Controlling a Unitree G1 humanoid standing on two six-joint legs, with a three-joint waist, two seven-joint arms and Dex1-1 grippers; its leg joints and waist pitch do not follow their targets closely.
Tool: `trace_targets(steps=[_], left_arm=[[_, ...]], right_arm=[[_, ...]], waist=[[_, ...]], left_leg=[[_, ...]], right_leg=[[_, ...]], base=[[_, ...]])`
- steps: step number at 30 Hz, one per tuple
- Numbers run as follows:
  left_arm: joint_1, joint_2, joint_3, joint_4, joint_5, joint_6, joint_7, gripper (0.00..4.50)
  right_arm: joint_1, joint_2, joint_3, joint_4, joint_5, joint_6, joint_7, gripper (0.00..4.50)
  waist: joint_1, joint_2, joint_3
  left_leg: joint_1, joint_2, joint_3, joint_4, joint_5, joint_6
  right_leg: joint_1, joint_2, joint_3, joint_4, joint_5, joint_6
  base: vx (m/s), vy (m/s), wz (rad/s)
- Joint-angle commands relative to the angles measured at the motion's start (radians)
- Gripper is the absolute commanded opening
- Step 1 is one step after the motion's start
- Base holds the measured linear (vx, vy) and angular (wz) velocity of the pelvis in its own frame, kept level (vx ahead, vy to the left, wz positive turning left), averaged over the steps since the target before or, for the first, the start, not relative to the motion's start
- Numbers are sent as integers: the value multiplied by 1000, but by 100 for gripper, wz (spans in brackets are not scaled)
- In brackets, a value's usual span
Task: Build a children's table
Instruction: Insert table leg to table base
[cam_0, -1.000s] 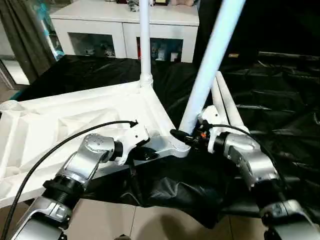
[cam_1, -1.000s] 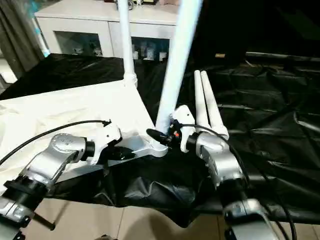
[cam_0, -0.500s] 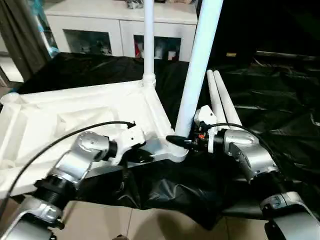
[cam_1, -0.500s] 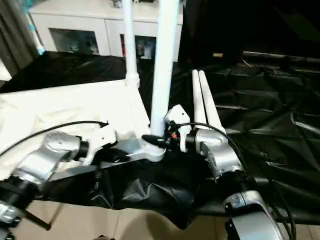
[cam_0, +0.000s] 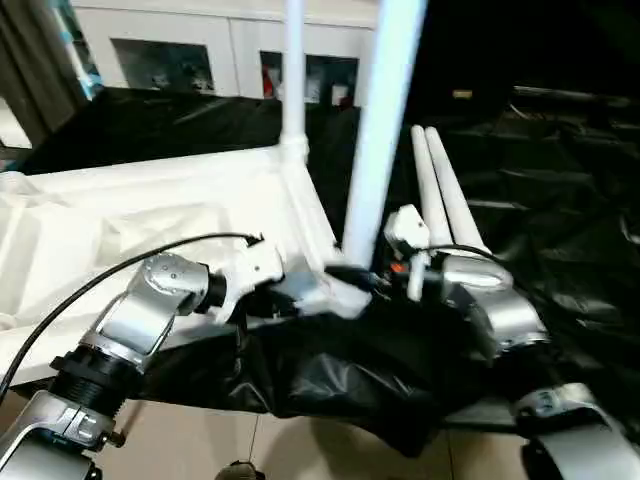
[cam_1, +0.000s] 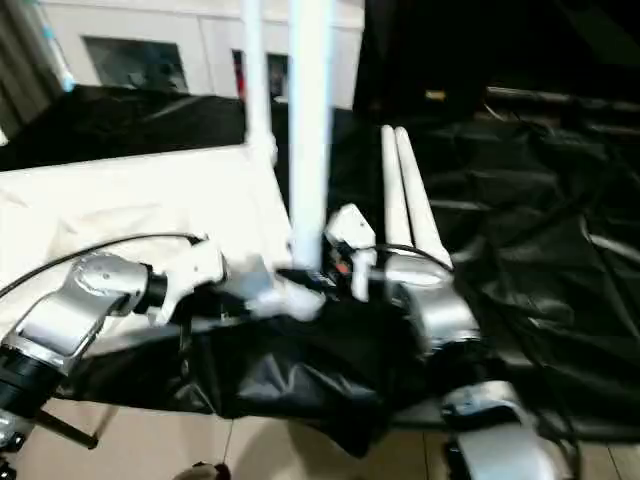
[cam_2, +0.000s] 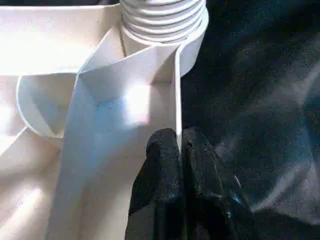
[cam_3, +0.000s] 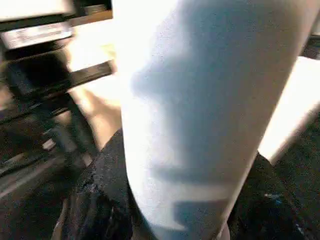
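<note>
Now white table top (cam_0: 150, 215) lies upside down on black cloth (cam_0: 560, 200), near corner by table edge. Left gripper (cam_2: 179, 150) pinches thin rim of top, fingers closed tight on it, right beside ribbed leg socket (cam_2: 162, 17). Right gripper (cam_0: 352, 277) squeezes standing leg (cam_0: 385, 110) low down, at near corner. Another leg (cam_0: 293, 70) stands at far corner. Two loose legs (cam_0: 440, 190) lie side by side on cloth, just behind right gripper. White cabinet (cam_0: 210, 50) at back.

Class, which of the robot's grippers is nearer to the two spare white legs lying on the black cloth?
Right. The right gripper holds the upright leg just beside the spare legs; the left gripper pinches the tabletop rim, farther away.
</note>
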Motion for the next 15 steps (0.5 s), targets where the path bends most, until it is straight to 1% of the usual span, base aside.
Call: trace_targets(steps=[1, 2, 3, 4, 5, 6, 7, 8, 9, 10, 11, 12, 13, 14, 15], left_arm=[[-26, -15, 1, -55, -9, 34, 4, 0], [-35, -28, 9, -69, -3, 77, 37, 0], [-42, -40, 11, -77, 1, 104, 58, 0], [-47, -47, 13, -82, 4, 121, 70, 0], [-55, -63, 17, -88, 10, 154, 99, 0], [-62, -77, 20, -87, 20, 176, 127, 0], [-72, -101, 27, -84, 34, 208, 172, 0], [-81, -121, 34, -81, 45, 233, 210, 0], [-90, -149, 45, -76, 56, 260, 258, 0], [-95, -166, 48, -70, 64, 274, 291, 0], [-99, -178, 46, -66, 71, 282, 316, 0], [-99, -178, 46, -66, 72, 282, 318, 0], [-100, -179, 45, -66, 72, 283, 320, 0], [-100, -180, 43, -66, 73, 283, 324, 0], [-100, -178, 41, -70, 73, 287, 326, 0]], right_arm=[[42, -6, 11, 138, -100, 56, -134, 193], [32, 19, -4, 160, -103, 72, -212, 193], [21, 38, -16, 180, -101, 86, -263, 193], [14, 50, -23, 193, -100, 94, -294, 193], [0, 73, -35, 219, -100, 105, -357, 192], [-9, 86, -39, 236, -102, 103, -394, 192], [-23, 106, -46, 262, -106, 98, -450, 192], [-32, 121, -51, 280, -107, 92, -492, 192], [-40, 140, -56, 293, -106, 86, -530, 192], [-43, 154, -56, 295, -106, 83, -548, 192], [-44, 167, -55, 293, -106, 81, -557, 192], [-44, 168, -55, 293, -106, 81, -557, 192], [-44, 169, -54, 292, -106, 81, -556, 192], [-44, 173, -53, 289, -106, 81, -553, 192], [-45, 173, -54, 289, -105, 79, -548, 192]], waist=[[-8, 11, -19], [-10, 13, -16], [-12, 12, -15], [-15, 16, -14], [-18, 18, -12], [-21, 18, -10], [-24, 22, -11], [-27, 21, -9], [-27, 18, -8], [-24, 20, -1], [-25, 19, 0], [-25, 21, 3], [-27, 22, 8], [-31, 23, 9], [-30, 29, 9]], left_leg=[[22, 21, -18, -85, -519, -48], [20, 20, -23, -87, -530, -54], [20, 19, -23, -88, -536, -56], [24, 19, -25, -89, -556, -63], [27, 18, -28, -90, -567, -65], [26, 18, -29, -92, -570, -64], [23, 18, -29, -97, -558, -66], [24, 18, -27, -100, -549, -64], [24, 17, -27, -99, -549, -61], [38, 14, -24, -94, -584, -58], [40, 14, -24, -93, -591, -56], [40, 13, -26, -94, -602, -55], [47, 12, -28, -94, -639, -54], [49, 10, -32, -96, -675, -54], [48, 11, -35, -99, -683, -54]], right_leg=[[2, -67, 43, -116, -604, -125], [3, -69, 41, -118, -630, -112], [1, -68, 41, -120, -639, -108], [-3, -69, 39, -123, -655, -103], [-2, -70, 34, -126, -657, -103], [-1, -68, 32, -128, -649, -104], [5, -68, 30, -128, -609, -112], [7, -66, 26, -130, -581, -118], [5, -66, 26, -132, -580, -119], [-10, -66, 27, -144, -622, -108], [-11, -67, 27, -146, -634, -104], [-13, -68, 25, -150, -650, -98], [-16, -66, 17, -160, -685, -79], [-11, -63, 7, -165, -697, -61], [-6, -64, 4, -163, -688, -59]], base=[[0, 0, 0], [0, 0, 0], [0, 0, 0], [-51, 13, -12], [-50, 18, -12], [-50, 18, -12], [0, 0, 0], [0, 0, 0], [0, 0, 0], [0, 0, 0], [0, 0, 0], [0, 0, 0], [0, 0, 0], [0, 0, 0], [0, 0, 0]])
